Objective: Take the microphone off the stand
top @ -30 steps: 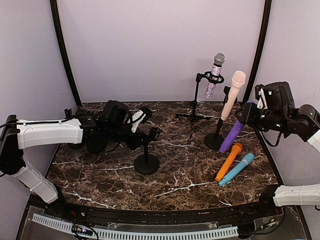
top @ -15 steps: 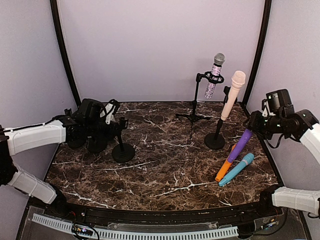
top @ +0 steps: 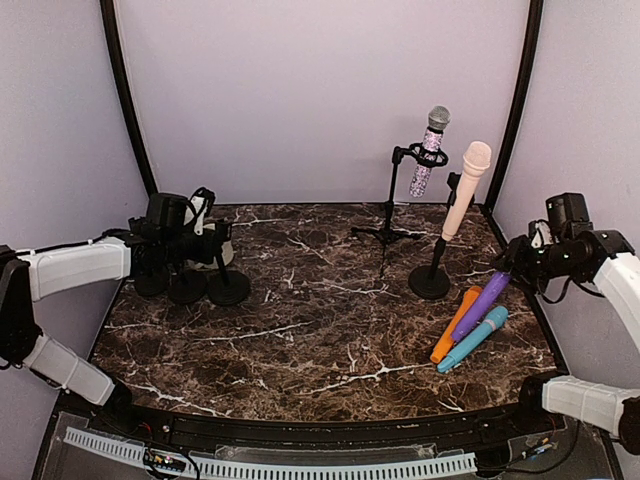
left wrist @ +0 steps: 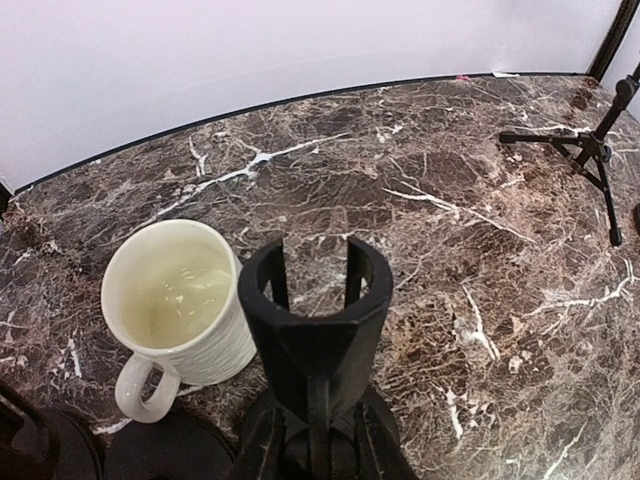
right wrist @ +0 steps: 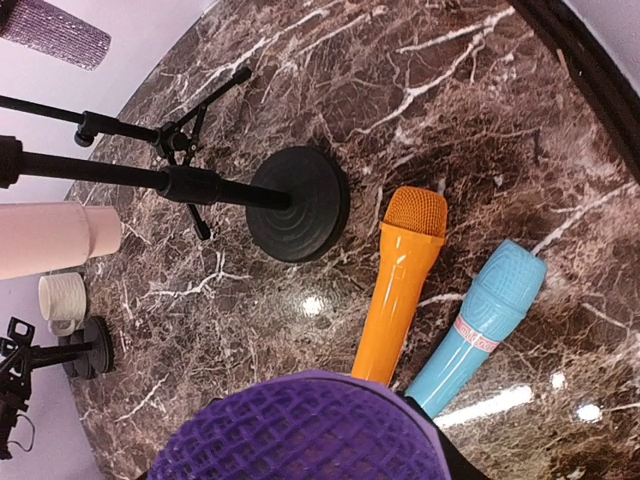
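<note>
Two things have shifted at once: the purple microphone (top: 482, 303), already free of its holder, has swung down from a raised tilt to a low slant at the table's right side. Its lower end sits just beside the orange microphone (top: 456, 325) and the blue microphone (top: 472, 339), with the right claw (top: 522, 260) still clamped on its upper end. Across the table, the left claw (top: 200, 244), pinched tight on the empty stand (left wrist: 315, 300), has hauled it far left, next to the mug (left wrist: 180, 300). Removal looks done; the laying down and letting go remain.
</note>
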{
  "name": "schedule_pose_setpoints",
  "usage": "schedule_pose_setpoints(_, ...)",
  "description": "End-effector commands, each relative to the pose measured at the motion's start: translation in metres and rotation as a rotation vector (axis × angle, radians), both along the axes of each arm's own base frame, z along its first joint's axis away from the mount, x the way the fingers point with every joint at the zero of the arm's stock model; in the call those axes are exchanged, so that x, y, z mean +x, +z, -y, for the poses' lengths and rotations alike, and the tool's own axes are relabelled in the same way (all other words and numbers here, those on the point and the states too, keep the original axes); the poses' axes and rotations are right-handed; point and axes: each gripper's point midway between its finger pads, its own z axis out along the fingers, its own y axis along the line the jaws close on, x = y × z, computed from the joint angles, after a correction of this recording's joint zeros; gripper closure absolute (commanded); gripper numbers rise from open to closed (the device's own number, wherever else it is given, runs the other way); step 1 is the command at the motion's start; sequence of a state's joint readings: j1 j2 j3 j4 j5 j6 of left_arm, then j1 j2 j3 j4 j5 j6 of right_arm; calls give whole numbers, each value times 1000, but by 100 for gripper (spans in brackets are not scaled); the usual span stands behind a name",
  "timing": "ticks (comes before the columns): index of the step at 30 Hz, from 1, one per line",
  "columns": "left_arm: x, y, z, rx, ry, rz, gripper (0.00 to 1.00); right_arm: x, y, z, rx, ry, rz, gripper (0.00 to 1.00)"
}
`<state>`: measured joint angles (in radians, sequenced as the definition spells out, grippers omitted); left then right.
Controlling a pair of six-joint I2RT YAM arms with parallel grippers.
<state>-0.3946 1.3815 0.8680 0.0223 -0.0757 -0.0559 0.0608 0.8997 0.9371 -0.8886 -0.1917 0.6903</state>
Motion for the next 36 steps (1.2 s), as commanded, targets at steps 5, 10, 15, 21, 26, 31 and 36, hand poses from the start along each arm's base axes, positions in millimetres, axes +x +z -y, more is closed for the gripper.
schedule_pose_setpoints(5, 9, -13, -28, 51, 70, -35, 97, 20, -1, -29, 224, 66, 65, 75)
schedule_pose_setpoints(10, 9, -4, -26, 35, 69, -38, 68, 34, -11, -36, 253, 63, 76, 75)
schedule_pose_setpoints(15, 7, 23, -23, 3, 53, 2, 46, 48, -23, -42, 234, 69, 75, 75)
schedule_pose_setpoints(21, -2, 63, -19, -6, -1, 66, 29, 65, -42, -36, 166, 53, 47, 73)
schedule_pose_setpoints(26, -16, 89, -22, -25, -12, 110, 23, 77, -64, -38, 144, 74, 12, 73)
schedule_pose_setpoints(31, -31, 104, -28, -39, -4, 146, 21, 89, -78, -39, 127, 82, -12, 69)
schedule_pose_setpoints(36, -43, 103, -34, -47, 13, 147, 21, 99, -98, -26, 26, 59, -65, 59)
